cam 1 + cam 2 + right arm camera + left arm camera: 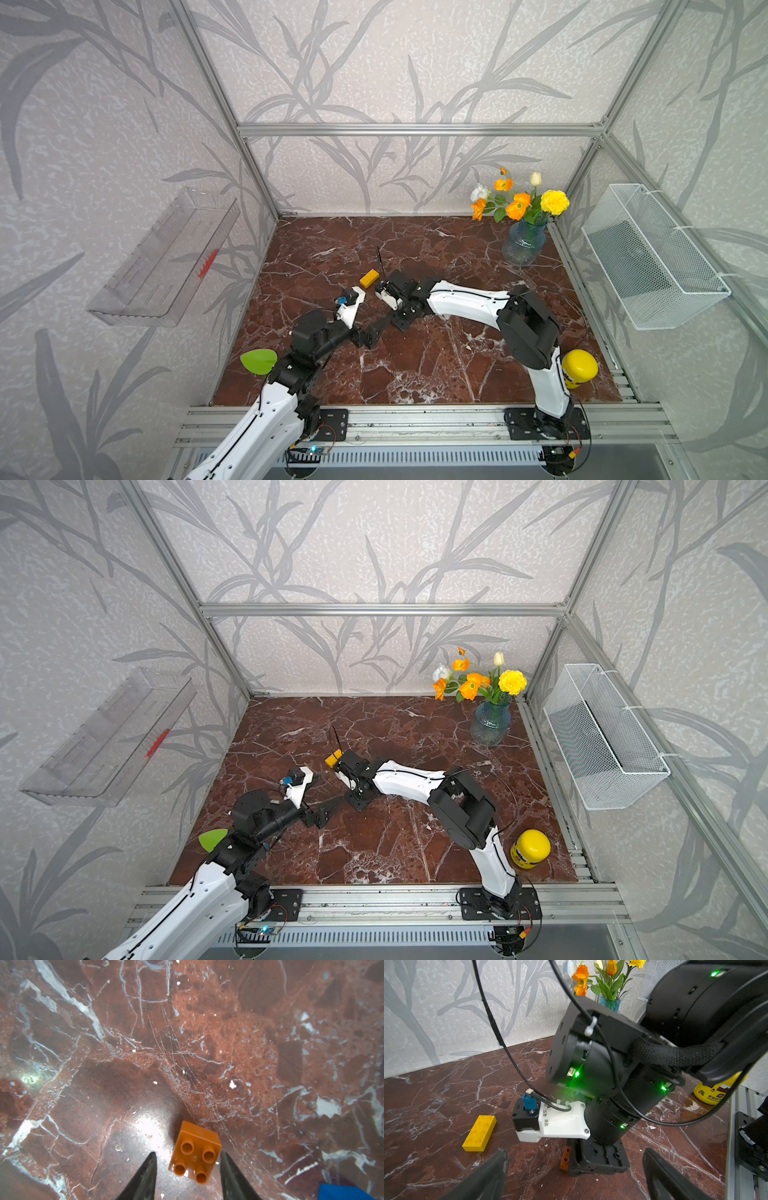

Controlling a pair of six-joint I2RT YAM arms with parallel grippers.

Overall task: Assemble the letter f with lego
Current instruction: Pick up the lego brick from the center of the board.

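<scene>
Right pincer (188, 1153): points down at the tabletop (207, 1043). Its two black fingers (145, 1176) stand apart on either side of the small orange brick (198, 1138). It is open and not clamped. A strip of tabletop shows between one finger and the brick, and the other finger sits right at the brick's side.
Small orange brick: lies flat on the tabletop with its four studs up, its nearer half between the right pincer's fingers. In the left wrist view only a sliver shows, beside the pincer's black body.
Blue brick (342, 1191): only a corner shows at the edge of the right wrist view. It is on the tabletop, apart from the orange brick. Whether it is the long or the small one cannot be told.
Left pincer (575, 1150): its fingers are spread wide with nothing between them. It faces the right pincer from close by.
Long yellow brick (369, 277): lies flat with studs up and nothing touching it. In both top views it is just beyond the two pincers, toward the back wall.
Yellow bottle (579, 368): stands at the front right corner of the tabletop, next to the right arm and well apart from the bricks.
Vase of flowers (523, 245): stands in the back right corner.
Wire basket (652, 257): hangs on the right wall.
Clear shelf (166, 257): is fixed to the left wall.
</scene>
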